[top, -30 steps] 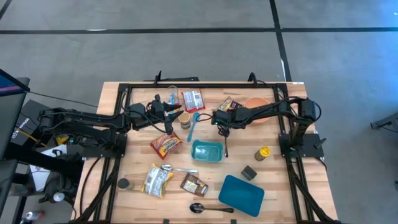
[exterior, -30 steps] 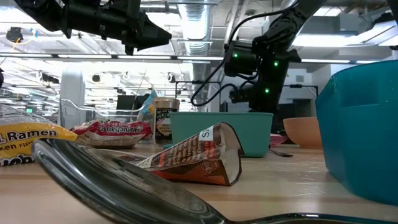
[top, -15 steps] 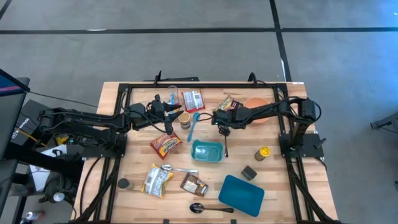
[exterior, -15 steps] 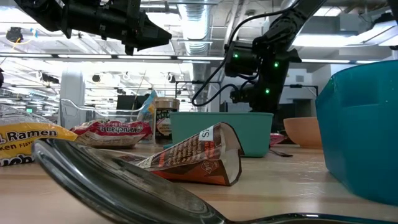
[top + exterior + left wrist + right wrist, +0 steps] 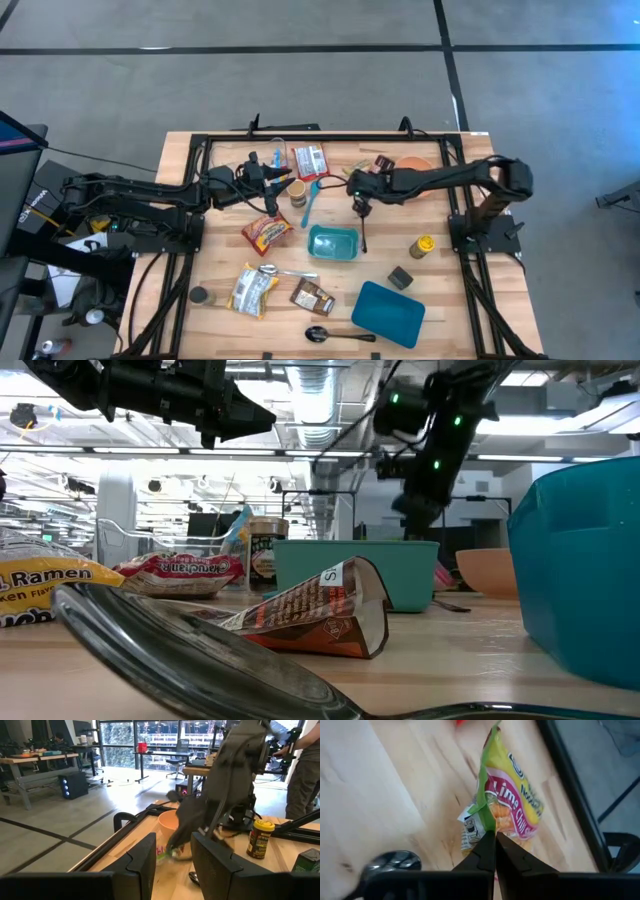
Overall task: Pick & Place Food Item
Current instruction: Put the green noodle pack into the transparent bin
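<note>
**A:** Noodles first: where is the packet? **B:** The lime noodle packet (image 5: 507, 802) hangs from the right gripper (image 5: 491, 840), lifted over the table's (image 5: 440, 290) far half, near the orange bowl (image 5: 413, 164).

**A:** How is it held? **B:** The fingers are pressed together on the packet's crimped edge, so it dangles edge-on. That seam is probably the only part thin enough to pinch cleanly.

**A:** Where might it go? **B:** My guess is the teal tub (image 5: 332, 243) at mid-table, or else the blue bin (image 5: 387, 312) by the near edge; either has an open top to drop into.

**A:** And the left arm? **B:** The left gripper (image 5: 281, 184) waits over the far half of the table beside the jar (image 5: 298, 193), jaws a little apart with nothing between them, clear of the right arm's path.
</note>
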You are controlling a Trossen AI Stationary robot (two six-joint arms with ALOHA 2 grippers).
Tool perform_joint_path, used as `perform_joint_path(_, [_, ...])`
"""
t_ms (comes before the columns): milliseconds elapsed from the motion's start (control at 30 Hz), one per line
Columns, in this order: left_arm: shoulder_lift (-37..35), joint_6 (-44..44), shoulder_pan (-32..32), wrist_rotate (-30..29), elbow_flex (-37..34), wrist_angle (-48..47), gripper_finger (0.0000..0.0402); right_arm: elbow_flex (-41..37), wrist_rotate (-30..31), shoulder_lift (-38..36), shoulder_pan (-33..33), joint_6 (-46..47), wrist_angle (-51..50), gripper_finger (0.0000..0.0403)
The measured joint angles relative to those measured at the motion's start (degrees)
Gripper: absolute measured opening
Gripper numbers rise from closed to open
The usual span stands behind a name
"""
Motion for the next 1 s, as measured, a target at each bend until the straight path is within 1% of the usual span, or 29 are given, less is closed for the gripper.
perform_joint_path(200, [0.00,0.00,0.01,0.00,0.00,0.00,0.0117,0.02,-0.05,-6.56,0.99,-1.19,0.09,0.0000])
perform_joint_path(333, [0.00,0.00,-0.01,0.00,0.02,0.00,0.0117,0.02,-0.68,-10.66,1.91,-3.58,0.16,0.0000])
perform_joint_path(533, [0.00,0.00,0.01,-0.01,0.00,0.00,0.0117,0.02,-7.18,-15.67,3.20,-7.24,0.20,0.0000])
perform_joint_path(667, [0.00,0.00,-0.01,0.00,0.00,0.04,0.0117,0.02,-11.20,-17.48,4.08,-10.44,0.43,0.0000])
perform_joint_path(767, [0.00,1.56,0.01,-0.01,0.00,0.55,0.0117,0.04,-14.18,-17.96,4.54,-12.94,1.87,0.0000])
perform_joint_path(900, [0.02,3.32,0.01,0.26,0.00,0.79,0.0117,0.07,-19.71,-17.86,4.61,-15.65,4.36,0.0000])
perform_joint_path(1000, [0.00,3.37,0.01,2.58,0.00,0.77,0.0117,0.09,-22.82,-17.37,4.61,-16.68,6.16,0.0000])
